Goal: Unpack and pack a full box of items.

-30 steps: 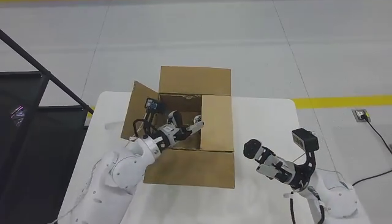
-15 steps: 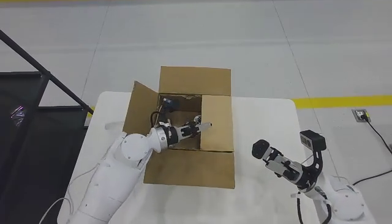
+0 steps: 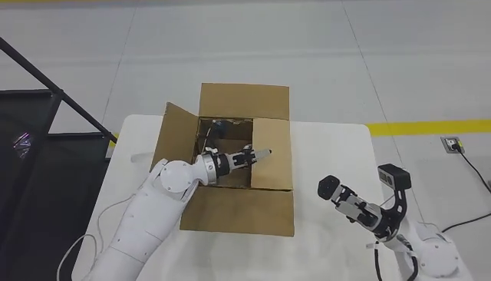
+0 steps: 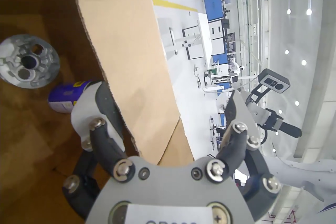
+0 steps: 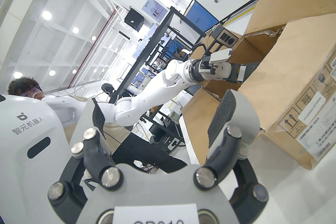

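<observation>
Left wrist view: box (image 4: 120, 46) holds blue can (image 4: 64, 99) and grey disc (image 4: 29, 61); left claw (image 4: 168, 99) and right claw (image 5: 161, 107) gape empty.

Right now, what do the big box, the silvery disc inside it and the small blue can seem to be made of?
Box: brown corrugated cardboard, matte; the fluted cut edge shows.
Silvery disc: likely cast metal, dull grey, with moulded holes and ribs; it could be plastic.
Blue can: glossy printed wrap; metal or plastic underneath, cannot tell.
</observation>
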